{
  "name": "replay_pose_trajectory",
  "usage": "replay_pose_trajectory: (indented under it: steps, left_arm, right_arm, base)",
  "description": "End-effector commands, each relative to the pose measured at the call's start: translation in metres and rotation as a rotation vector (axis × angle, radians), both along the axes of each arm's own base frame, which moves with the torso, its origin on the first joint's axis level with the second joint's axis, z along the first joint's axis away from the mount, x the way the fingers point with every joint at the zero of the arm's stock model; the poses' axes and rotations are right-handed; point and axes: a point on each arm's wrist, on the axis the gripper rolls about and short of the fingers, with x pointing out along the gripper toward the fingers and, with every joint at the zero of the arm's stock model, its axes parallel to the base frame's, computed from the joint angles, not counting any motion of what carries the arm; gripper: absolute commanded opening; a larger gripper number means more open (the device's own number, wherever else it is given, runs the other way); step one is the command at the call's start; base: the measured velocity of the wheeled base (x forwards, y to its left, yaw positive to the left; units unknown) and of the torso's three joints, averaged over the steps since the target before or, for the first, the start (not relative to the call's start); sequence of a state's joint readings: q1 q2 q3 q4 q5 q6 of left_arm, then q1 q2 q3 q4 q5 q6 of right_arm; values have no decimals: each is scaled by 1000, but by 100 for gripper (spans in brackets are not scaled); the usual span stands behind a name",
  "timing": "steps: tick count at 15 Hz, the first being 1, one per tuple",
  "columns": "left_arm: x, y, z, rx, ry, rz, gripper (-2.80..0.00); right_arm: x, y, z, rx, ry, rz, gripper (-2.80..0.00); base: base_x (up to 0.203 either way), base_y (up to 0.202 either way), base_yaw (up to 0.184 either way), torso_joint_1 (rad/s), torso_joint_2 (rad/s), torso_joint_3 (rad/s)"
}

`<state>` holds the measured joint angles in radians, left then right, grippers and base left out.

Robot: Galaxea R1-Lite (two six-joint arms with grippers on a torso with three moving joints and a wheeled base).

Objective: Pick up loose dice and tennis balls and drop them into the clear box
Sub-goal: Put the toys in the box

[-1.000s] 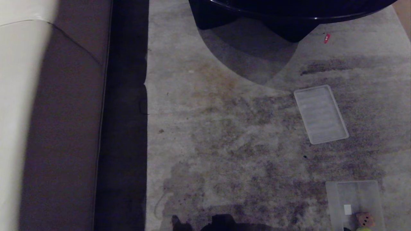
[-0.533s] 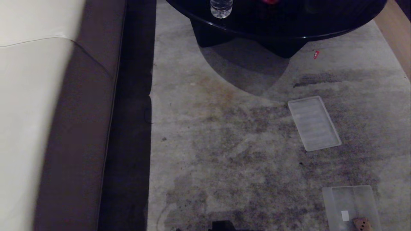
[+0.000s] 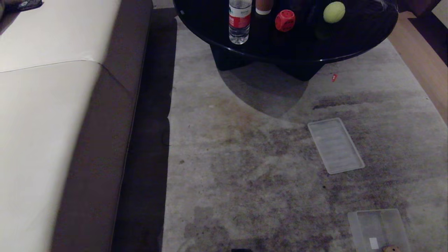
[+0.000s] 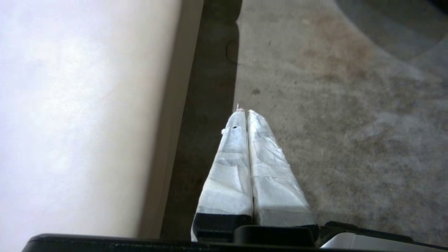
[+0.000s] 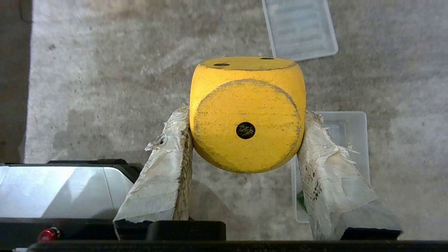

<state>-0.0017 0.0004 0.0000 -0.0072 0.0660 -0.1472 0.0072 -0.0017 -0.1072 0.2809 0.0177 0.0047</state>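
Observation:
My right gripper [image 5: 245, 118] is shut on a yellow die [image 5: 247, 113], held above the carpet with its one-dot face toward the wrist camera. The clear box [image 5: 350, 140] sits on the carpet below and just beyond it, partly hidden by one finger. In the head view the clear box [image 3: 379, 227] lies at the bottom right with a brown die [image 3: 391, 249] inside at the edge of the picture. A red die [image 3: 285, 20] and a tennis ball [image 3: 334, 12] rest on the black round table [image 3: 350, 45]. My left gripper [image 4: 245, 112] hangs shut and empty beside the sofa base. Neither gripper shows in the head view.
A flat ribbed clear lid [image 3: 335, 145] lies on the grey carpet between table and box. A water bottle [image 3: 240, 21] and a brown cup [image 3: 264, 5] stand on the table. A pale sofa [image 3: 52, 122] fills the left side. A small red scrap [image 3: 334, 77] lies near the table.
The head camera has tilted up, so the whole scene slid down the picture. The tabletop with bottle, red die and tennis ball came into view, and the box sank to the bottom edge.

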Motion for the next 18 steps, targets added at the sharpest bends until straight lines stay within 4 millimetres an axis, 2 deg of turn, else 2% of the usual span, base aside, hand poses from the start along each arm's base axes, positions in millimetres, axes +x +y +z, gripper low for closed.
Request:
replay_pose_trajectory:
  steps: [1,18]
  left_arm:
    - [0,0,0,-2,-1,2,-280]
    - [0,0,0,-3,0,2,-280]
  right_arm:
    - [0,0,0,0,3,1,-280]
    - [0,0,0,0,3,0,-280]
  base:
    - [0,0,0,2,7,212]
    - [0,0,0,2,1,202]
